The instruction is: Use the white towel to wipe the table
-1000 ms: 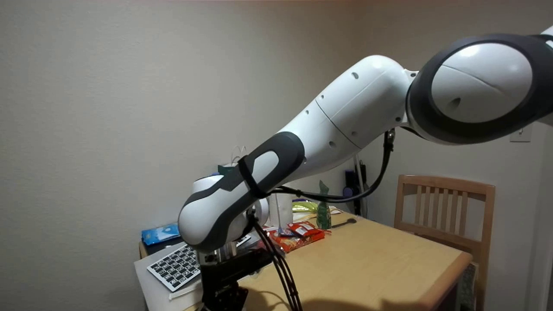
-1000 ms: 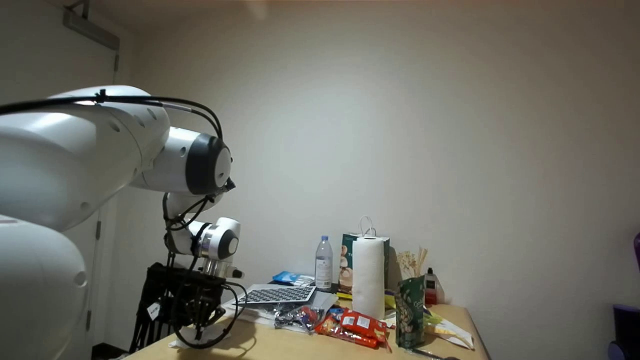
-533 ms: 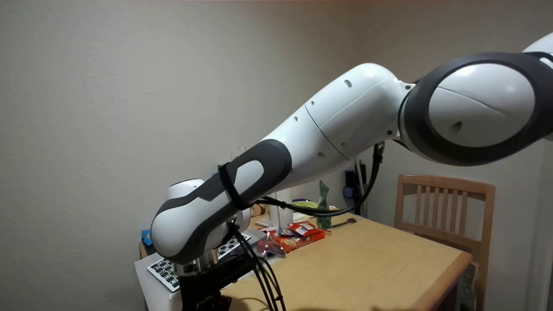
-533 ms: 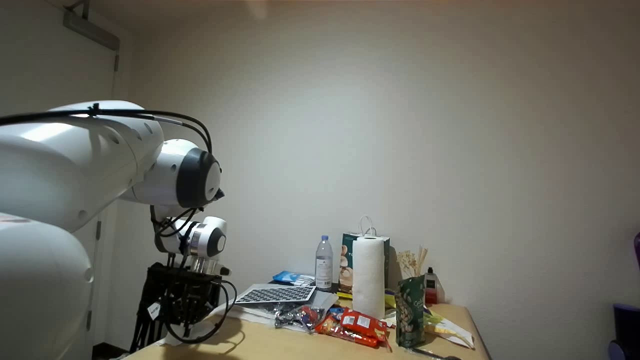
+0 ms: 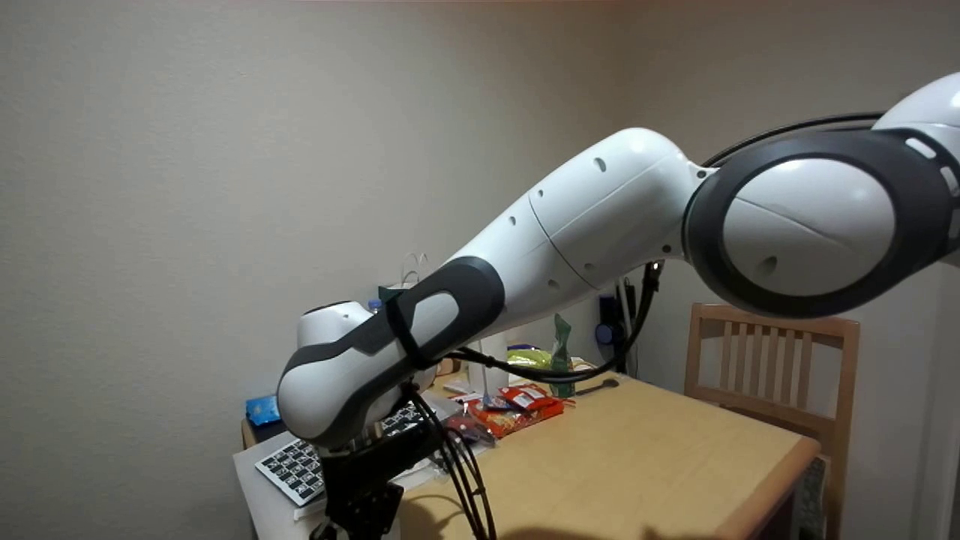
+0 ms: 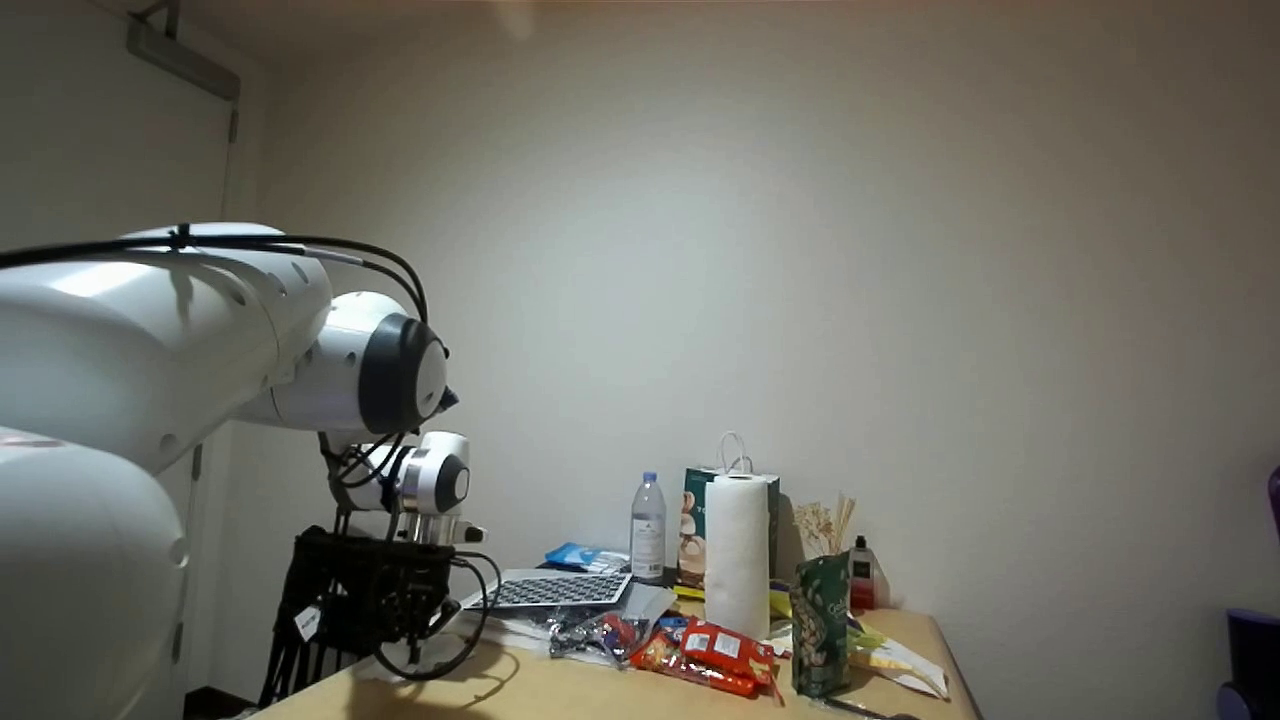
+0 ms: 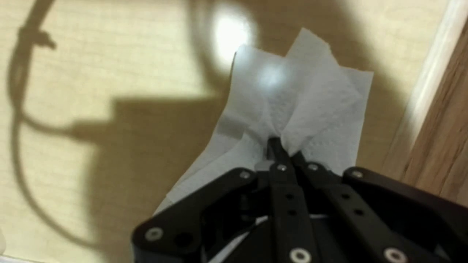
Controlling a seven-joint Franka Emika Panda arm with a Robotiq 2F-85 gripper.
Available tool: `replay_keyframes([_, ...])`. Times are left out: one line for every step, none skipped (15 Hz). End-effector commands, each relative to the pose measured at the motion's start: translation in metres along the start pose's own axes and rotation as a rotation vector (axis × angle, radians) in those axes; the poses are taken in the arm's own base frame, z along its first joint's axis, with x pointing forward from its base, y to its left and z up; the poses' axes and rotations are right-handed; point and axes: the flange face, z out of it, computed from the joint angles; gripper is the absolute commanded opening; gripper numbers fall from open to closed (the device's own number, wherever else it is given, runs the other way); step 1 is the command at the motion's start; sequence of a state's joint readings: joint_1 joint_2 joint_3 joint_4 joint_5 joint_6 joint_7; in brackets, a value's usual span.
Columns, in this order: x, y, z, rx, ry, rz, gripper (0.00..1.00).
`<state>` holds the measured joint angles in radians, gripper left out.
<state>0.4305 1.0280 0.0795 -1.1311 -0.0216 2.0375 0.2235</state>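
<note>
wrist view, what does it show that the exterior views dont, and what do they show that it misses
Only the wrist view: how the gripper is shut on the white towel, with creases running out from the pinch.

Only the exterior views: the arm's long white links, the wooden chair, the paper towel roll, the bottle and the red packets.

Shared: the gripper and the table; the towel too, though in an exterior view just as a pale patch under the gripper.
</note>
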Motion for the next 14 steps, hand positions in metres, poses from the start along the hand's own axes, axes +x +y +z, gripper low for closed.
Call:
replay_keyframes([0.015, 0.009, 0.004, -0.023, 0.035, -0.011, 0.0])
replay_keyframes([0.015, 0.008, 0.005, -0.02, 0.026, -0.016, 0.0])
replay_keyframes([0.01, 0.004, -0.001, -0.004, 0.023, 0.006, 0.02])
replay_keyframes([0.011, 0.004, -0.001, -0.003, 0.026, 0.006, 0.02])
replay_keyframes([0.012, 0.004, -0.002, -0.002, 0.028, 0.007, 0.02])
replay_keyframes([0.012, 0.012, -0.002, -0.03, 0.047, 0.04, 0.0])
replay_keyframes([0.011, 0.025, -0.002, -0.037, 0.056, 0.091, 0.0])
replay_keyframes([0.008, 0.038, -0.004, -0.046, 0.071, 0.154, 0.0])
replay_keyframes([0.003, 0.052, -0.006, -0.053, 0.083, 0.218, 0.0])
replay_keyframes([-0.001, 0.062, -0.007, -0.061, 0.096, 0.272, 0.0])
replay_keyframes([-0.004, 0.073, -0.008, -0.065, 0.104, 0.325, 0.0])
replay_keyframes([-0.009, 0.085, -0.006, -0.066, 0.104, 0.38, 0.0])
replay_keyframes([-0.016, 0.095, -0.004, -0.056, 0.092, 0.422, 0.0])
replay_keyframes([0.008, 0.077, -0.003, -0.067, 0.109, 0.334, 0.02])
